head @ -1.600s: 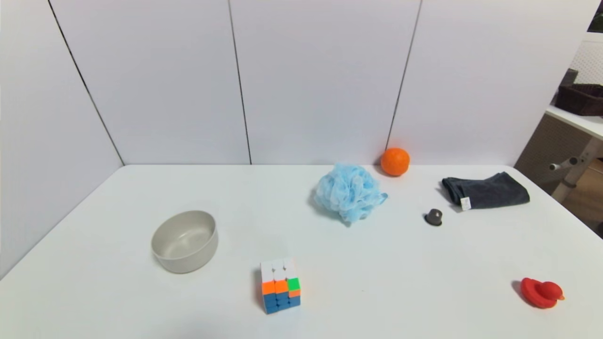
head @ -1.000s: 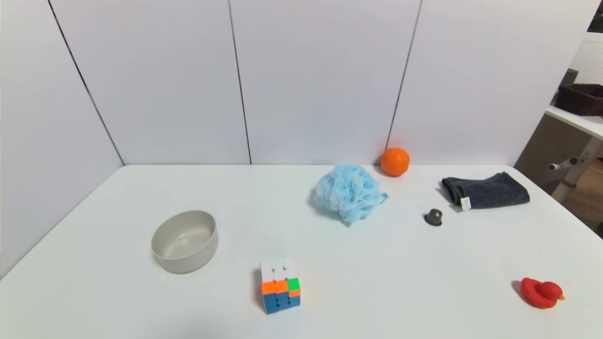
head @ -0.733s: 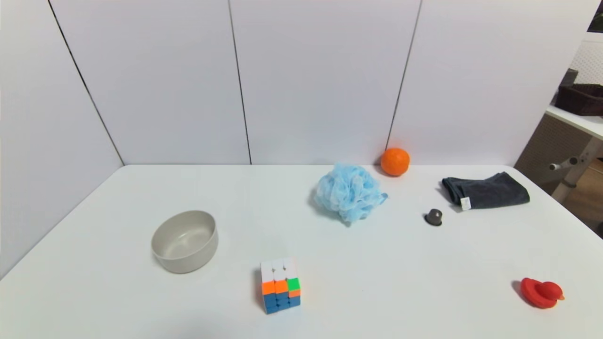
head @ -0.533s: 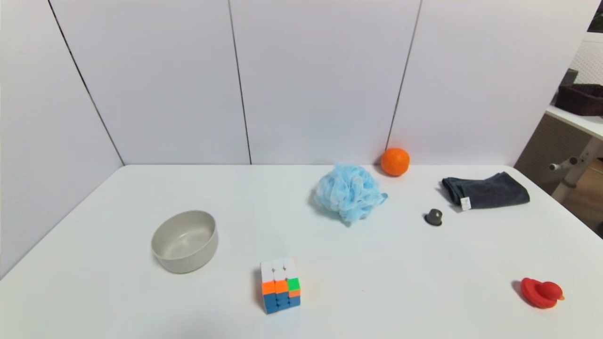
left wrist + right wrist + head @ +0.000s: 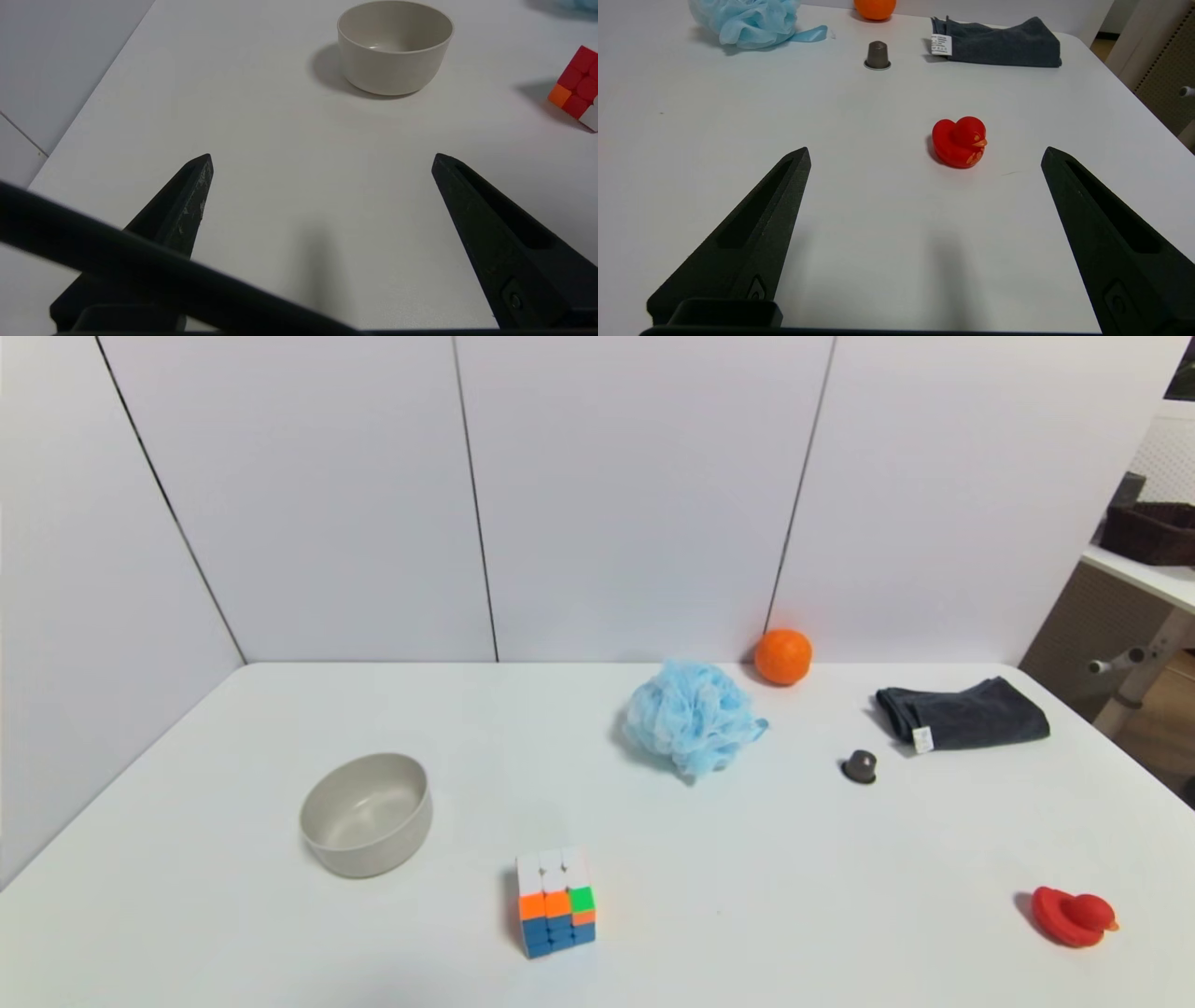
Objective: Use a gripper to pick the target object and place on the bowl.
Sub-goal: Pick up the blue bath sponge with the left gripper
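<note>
Light blue mesh bath pouf sits slightly right of centre on the white table, just near-left of the orange ball. Judged very light, soft, compressible; best pinched through the bunched mesh body, not the loop. Right gripper jaws wide, holding nothing; pouf well beyond them, far-left. Left gripper jaws wide, facing the beige bowl.
</note>
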